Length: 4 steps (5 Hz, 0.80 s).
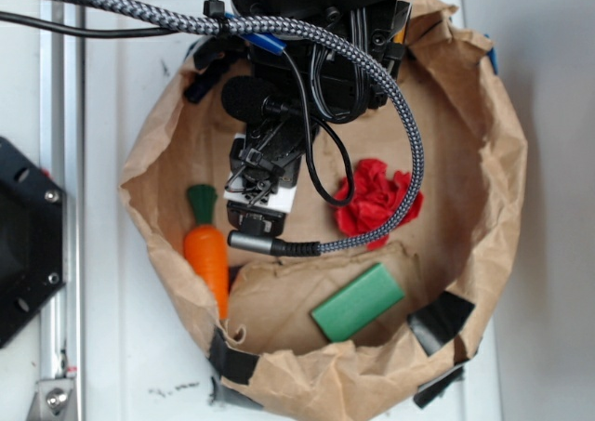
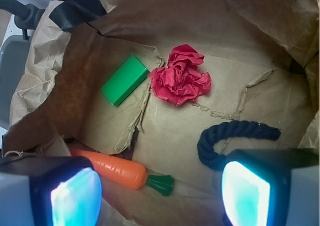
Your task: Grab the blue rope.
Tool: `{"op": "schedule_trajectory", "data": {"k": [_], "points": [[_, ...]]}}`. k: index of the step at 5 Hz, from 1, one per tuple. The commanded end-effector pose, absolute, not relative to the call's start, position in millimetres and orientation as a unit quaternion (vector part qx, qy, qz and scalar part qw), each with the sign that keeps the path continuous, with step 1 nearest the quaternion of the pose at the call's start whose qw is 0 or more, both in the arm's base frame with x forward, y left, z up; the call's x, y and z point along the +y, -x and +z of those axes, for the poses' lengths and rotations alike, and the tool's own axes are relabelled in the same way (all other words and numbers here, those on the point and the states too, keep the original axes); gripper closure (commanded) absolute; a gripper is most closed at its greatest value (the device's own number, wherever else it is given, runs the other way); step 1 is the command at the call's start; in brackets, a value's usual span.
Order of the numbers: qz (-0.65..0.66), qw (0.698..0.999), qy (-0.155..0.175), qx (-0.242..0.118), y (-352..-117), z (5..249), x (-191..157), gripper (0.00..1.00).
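Note:
The blue rope (image 2: 227, 136) is a thick dark navy twist, bent into a hook on the brown paper floor of the bag. In the wrist view it lies at lower right, and its curved part runs behind my right finger (image 2: 250, 191). My gripper (image 2: 160, 191) hangs open above the bag floor with nothing between its fingers. The rope lies off to the right side, not in the gap. In the exterior view my gripper (image 1: 260, 207) points down into the bag. The arm hides most of the rope (image 1: 244, 98).
The brown paper bag (image 1: 483, 161) has crumpled walls all round. Inside lie an orange toy carrot (image 2: 112, 168) just under my left finger, a green block (image 2: 125, 79) and a crumpled red cloth (image 2: 181, 76). My grey braided cable (image 1: 409, 151) loops over the bag.

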<state>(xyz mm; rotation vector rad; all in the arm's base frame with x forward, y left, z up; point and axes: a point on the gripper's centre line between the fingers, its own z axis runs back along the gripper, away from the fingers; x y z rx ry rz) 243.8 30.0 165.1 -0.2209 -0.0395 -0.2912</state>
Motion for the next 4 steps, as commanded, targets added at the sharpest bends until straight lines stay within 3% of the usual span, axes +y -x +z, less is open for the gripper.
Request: {"op": "schedule_trajectory", "data": {"k": [1,3,4], "points": [[-0.155,0.983,0.094,-0.036,-261,148,46,0.0],[-0.185,0.977,0.107,-0.022,-276,110,53,0.0],[-0.205,0.976,0.073,-0.015,-283,100,38,0.0]]}}
